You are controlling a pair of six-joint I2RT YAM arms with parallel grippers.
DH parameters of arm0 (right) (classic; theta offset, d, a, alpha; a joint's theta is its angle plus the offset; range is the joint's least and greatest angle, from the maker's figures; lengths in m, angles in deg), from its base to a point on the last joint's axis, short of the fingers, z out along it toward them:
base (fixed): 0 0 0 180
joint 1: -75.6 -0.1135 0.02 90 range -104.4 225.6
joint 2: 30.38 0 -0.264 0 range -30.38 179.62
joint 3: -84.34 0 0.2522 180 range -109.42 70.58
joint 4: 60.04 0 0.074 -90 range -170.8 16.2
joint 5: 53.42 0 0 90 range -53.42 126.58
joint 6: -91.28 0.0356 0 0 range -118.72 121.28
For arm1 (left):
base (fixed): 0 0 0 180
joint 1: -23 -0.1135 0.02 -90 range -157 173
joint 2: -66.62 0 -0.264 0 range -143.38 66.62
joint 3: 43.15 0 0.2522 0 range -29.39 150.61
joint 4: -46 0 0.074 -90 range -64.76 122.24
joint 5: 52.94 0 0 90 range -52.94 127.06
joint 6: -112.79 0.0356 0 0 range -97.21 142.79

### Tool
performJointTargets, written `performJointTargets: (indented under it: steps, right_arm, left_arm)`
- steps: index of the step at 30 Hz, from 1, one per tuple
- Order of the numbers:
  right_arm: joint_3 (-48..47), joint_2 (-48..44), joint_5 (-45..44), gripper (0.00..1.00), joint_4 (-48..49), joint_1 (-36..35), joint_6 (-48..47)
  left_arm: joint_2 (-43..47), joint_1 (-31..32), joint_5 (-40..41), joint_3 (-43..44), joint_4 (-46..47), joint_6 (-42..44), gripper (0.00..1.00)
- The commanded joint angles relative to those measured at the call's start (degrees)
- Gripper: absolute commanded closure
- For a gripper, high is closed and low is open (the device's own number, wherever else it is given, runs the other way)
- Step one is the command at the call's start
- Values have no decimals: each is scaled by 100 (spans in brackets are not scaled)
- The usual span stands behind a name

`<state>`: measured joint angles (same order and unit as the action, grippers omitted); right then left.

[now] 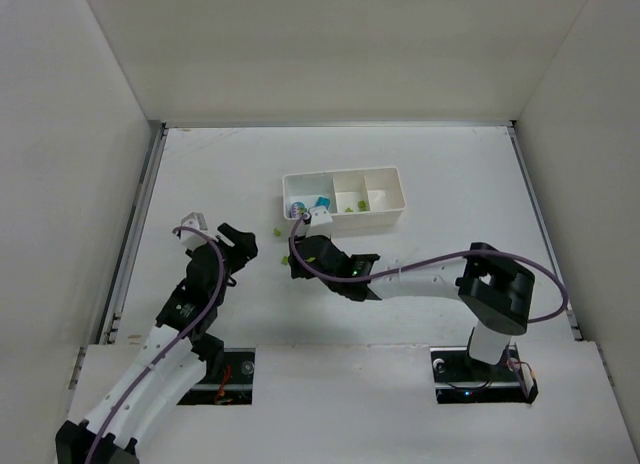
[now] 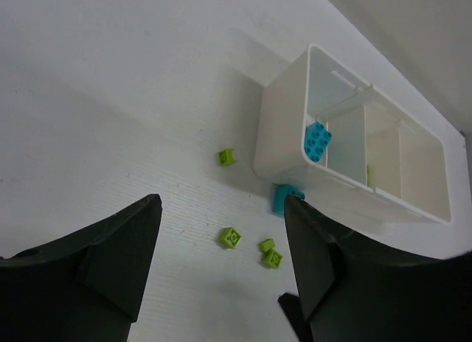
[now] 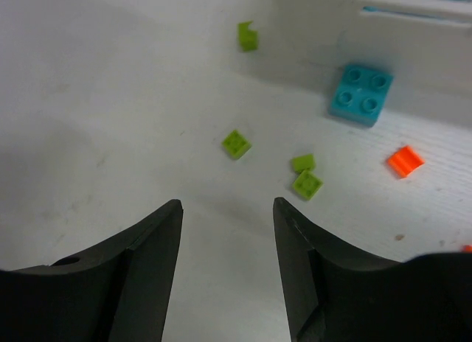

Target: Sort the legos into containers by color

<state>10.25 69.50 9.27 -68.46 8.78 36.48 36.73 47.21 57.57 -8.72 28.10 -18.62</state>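
Above the scattered legos, left gripper and right gripper both hang spread apart, gripping nothing.

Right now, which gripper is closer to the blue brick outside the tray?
Right: the right gripper hovers just before the blue brick; the left gripper sits farther left.

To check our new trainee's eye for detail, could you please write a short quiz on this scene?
1. True or false: the right gripper holds a brick.
2. How many green bricks lie on the table in the right wrist view?
3. Which colour of brick sits in the widest compartment of the tray? A orange, B blue, C green.
Key: 1 false, it is open and empty; 2 four; 3 B, a blue brick.
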Motion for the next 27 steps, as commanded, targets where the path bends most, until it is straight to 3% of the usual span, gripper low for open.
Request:
performJointTargets:
  steps: [1,7,27]
  right_arm:
    - [-242,128,-696,41,195,201,-101]
    - [-233,585,-1171,40,274,341,-31]
    - [-233,1570,-1154,43,1864,781,-523]
  left_arm:
    - [-70,-61,-398,-229,273,195,36]
    - [106,-8,-531,-510,282,142,43]
    - [132,581,-487,-713,239,212,43]
